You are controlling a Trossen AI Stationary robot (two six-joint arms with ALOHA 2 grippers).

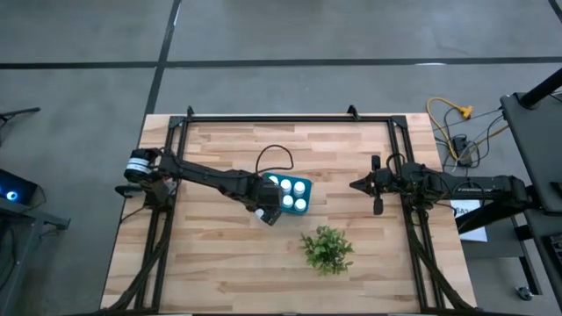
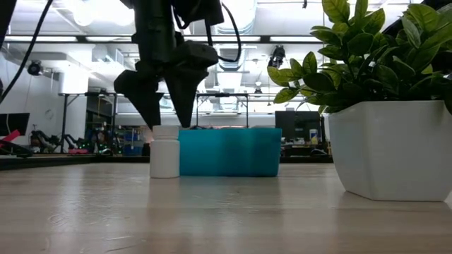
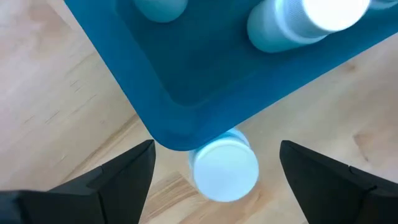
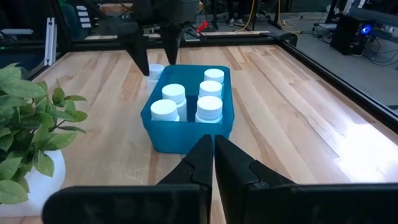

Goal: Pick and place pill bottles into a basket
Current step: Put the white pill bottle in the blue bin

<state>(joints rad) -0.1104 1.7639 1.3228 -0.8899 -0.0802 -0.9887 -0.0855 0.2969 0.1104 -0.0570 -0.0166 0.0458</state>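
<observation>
- Left tool (image 2: pixel 168 116) spread wide, hovering right above one pill bottle (image 2: pixel 164 151) on the worktop (image 1: pixel 228 263).
- That bottle stands just beside the basket (image 4: pixel 186 134); five bottles inside.
- Right tool (image 4: pixel 213 155) closed, empty, well apart.
</observation>
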